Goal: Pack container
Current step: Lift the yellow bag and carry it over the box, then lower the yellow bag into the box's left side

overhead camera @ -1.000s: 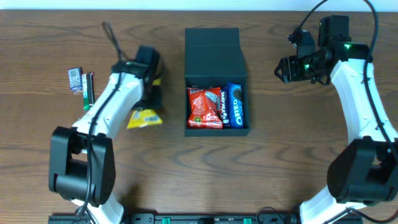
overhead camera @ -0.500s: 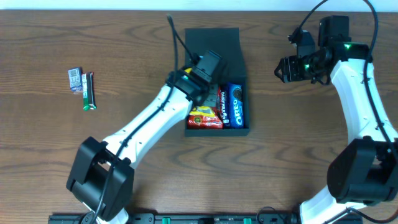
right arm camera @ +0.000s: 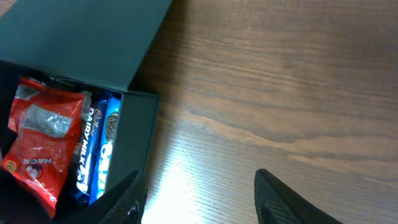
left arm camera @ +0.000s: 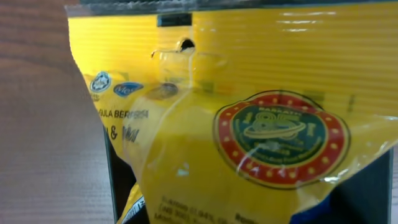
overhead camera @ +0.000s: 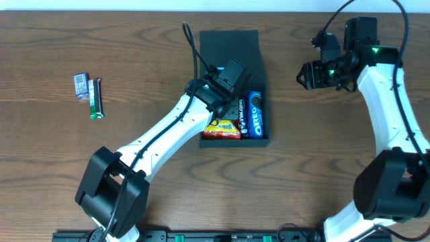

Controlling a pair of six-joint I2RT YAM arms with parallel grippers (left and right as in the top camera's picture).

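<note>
Two hands: left hand [overhead camera: 225,109] grips a yellow packet [left arm camera: 249,124] over the container [overhead camera: 228,46]; right hand [right arm camera: 198,194] hovers open above the desk [right arm camera: 298,81]

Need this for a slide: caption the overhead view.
Left claw at the box, yellow packet atop the red pack beside the Oreos; right claw open, aside.

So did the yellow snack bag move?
Yes. The yellow bag moved right: it was on the table left of the container, and now it is over the container's open part.
</note>
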